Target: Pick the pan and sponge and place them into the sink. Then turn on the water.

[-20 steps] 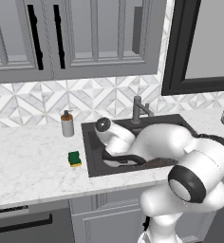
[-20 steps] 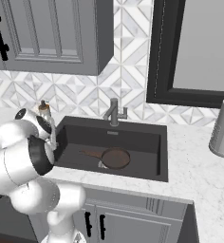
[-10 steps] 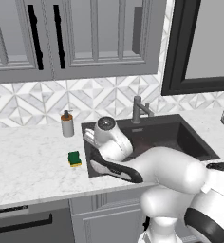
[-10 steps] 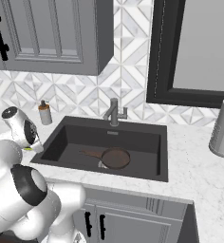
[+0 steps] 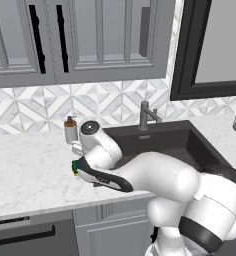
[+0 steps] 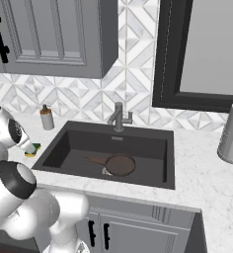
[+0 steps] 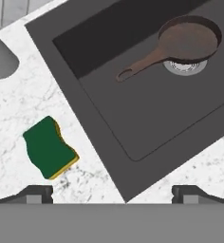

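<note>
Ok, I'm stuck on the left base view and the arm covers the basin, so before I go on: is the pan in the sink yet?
Observer: Yes. The pan lies flat on the floor of the sink, its bowl over the drain.
Operator: And the sponge? I see just a green corner.
Observer: The sponge lies on the counter beside the sink, green side up, apart from the rim.
Operator: Gripper?
Observer: The gripper is open with nothing between its fingers. In the hand view the sponge sits off to one side, not between the tips.
</note>
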